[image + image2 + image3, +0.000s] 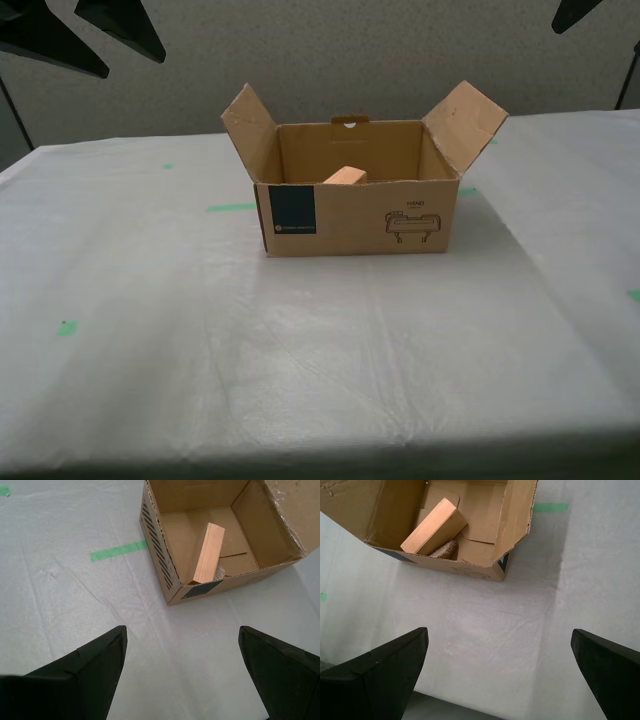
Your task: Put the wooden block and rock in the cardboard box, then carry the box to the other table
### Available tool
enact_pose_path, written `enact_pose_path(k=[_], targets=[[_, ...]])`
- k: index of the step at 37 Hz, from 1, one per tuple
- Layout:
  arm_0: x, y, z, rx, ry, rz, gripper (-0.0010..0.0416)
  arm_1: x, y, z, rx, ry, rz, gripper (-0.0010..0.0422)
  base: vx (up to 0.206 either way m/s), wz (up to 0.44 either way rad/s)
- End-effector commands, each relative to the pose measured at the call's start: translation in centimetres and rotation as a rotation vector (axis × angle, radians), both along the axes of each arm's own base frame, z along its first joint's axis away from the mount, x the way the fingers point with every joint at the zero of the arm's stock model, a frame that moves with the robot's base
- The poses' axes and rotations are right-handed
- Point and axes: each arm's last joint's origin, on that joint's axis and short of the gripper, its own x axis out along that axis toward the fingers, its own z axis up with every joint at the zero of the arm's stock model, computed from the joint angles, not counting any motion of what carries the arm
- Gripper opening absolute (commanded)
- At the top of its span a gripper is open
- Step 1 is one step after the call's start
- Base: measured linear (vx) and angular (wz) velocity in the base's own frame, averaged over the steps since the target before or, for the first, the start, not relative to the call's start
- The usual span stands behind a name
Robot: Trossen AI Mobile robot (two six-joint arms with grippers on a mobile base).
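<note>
My first gripper (500,675) and my second gripper (182,670) both hang with jaws spread wide and empty above the bare tabletop (300,350), each short of the one cardboard box (355,215), which sits far of centre on the wrinkled sheet with both side flaps up. Inside it lie one wooden block (434,526), propped aslant, and one rock (443,549) tucked under its lower end. I judge the risk is in any further handling: jaws nudging a thin wall could slide or tip the box and let the leaning block shift or fall flat.
</note>
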Motion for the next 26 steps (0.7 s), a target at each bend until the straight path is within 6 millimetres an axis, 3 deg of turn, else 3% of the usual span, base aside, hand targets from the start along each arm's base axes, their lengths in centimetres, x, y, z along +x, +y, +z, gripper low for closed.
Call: enact_pose_path(k=[1, 26], targets=[[0.0, 0.0, 0.04, 0.0, -0.002, -0.004, 0.0398, 0.01, 0.0, 0.04, -0.002, -0.001, -0.001, 0.0302, 0.0, 0.0], [0.0, 0.0, 0.04, 0.001, -0.002, -0.005, 0.0399, 0.0, -0.01, 0.04, -0.001, -0.001, -0.001, 0.0302, 0.0, 0.0]])
